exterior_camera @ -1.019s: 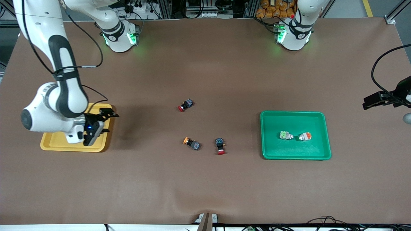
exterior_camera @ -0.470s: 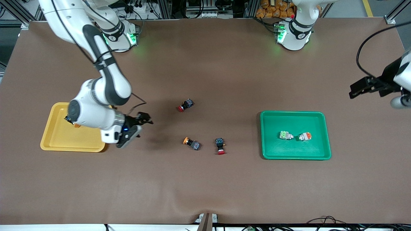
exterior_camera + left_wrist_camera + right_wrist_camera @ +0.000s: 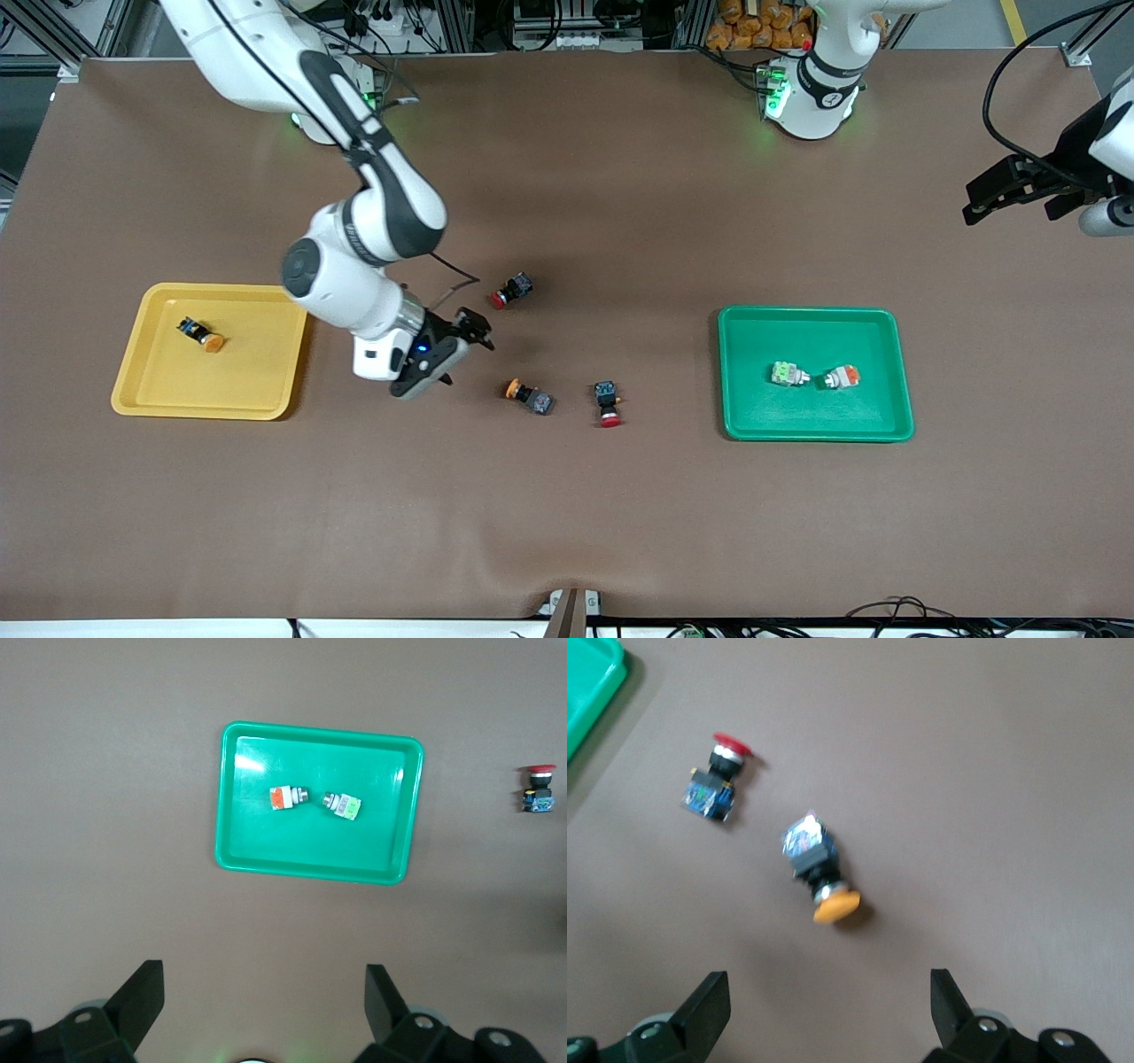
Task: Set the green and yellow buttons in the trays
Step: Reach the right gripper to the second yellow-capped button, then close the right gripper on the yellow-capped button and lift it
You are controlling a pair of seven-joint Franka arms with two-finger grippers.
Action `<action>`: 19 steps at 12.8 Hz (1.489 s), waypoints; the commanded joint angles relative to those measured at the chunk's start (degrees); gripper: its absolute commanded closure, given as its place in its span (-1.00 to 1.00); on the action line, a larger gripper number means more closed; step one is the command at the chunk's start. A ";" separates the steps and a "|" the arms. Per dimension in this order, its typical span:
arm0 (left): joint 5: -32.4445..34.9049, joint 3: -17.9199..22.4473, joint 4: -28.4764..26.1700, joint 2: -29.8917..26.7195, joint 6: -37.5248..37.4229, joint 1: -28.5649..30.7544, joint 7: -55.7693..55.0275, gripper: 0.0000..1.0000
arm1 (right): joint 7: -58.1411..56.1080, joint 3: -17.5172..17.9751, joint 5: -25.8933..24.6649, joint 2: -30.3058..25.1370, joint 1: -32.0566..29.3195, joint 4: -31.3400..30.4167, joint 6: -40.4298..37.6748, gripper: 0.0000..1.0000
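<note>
We had our right gripper (image 3: 461, 347), fingers spread and empty, approaching the last yellow-capped button (image 3: 529, 395) on the worktop (image 3: 620, 532); next we needed to straddle it. Our left gripper (image 3: 1005, 190), fingers spread, waited.

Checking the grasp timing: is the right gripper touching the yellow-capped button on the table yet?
Apart. The right wrist view shows bare table between the open right gripper and the yellow-capped button.

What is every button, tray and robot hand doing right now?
Yellow tray: holds one orange-capped button, lying on its side.
Green tray: holds the green-block button and the orange-block button.
Second orange-capped button: loose on the table, on its side.
Two red-capped buttons: loose on the table.
Right gripper: open, empty, beside the loose orange-capped button.
Left gripper: open, empty, waiting.
</note>
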 commanded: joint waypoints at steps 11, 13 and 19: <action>-0.26 0.66 0.57 1.05 -0.85 0.01 0.79 -1.00 | 3.90 -0.03 -3.39 20.75 7.97 13.84 19.16 -1.00; -0.26 0.75 0.48 0.71 -0.94 0.19 0.79 -1.00 | 3.73 -0.29 -3.66 20.84 8.58 13.75 19.52 -0.58; -0.26 1.28 0.66 1.58 0.11 0.54 0.88 -1.00 | 6.54 -0.38 -4.45 19.44 7.45 11.73 19.08 1.00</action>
